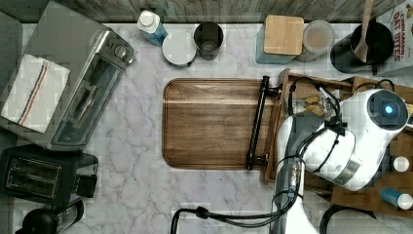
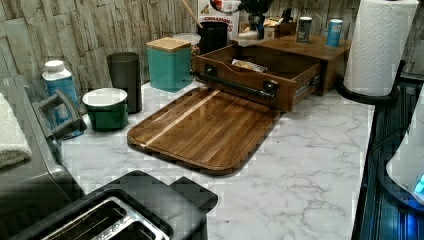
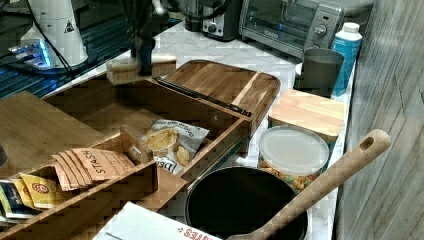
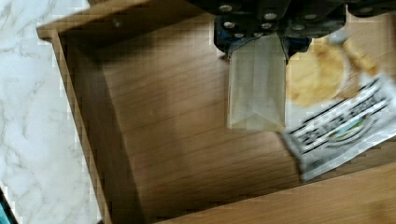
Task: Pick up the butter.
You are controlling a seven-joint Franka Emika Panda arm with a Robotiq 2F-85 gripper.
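The butter (image 4: 256, 88), a plain cream-white stick, hangs in my gripper (image 4: 256, 44), which is shut around its middle. In the right view the butter (image 3: 125, 70) is held level, lifted above the open wooden drawer (image 3: 210, 117) near the drawer's far wall, with the dark gripper (image 3: 145, 62) clamped on it from above. Beneath and beside it the clear-and-white chip bag (image 4: 336, 112) lies on the drawer floor (image 4: 177, 140). The chip bag (image 3: 172, 142) rests by the drawer's front wall.
Tea sachets (image 3: 95, 165) fill a separate wooden box on top of the drawer's cabinet. A wooden cutting board (image 1: 209, 122) lies in front of the drawer handle (image 1: 256, 122). A toaster oven (image 1: 83, 83), toaster (image 1: 44, 178), canisters, pot (image 3: 245, 205) with wooden spoon and paper towel roll (image 2: 380, 45) ring the counter.
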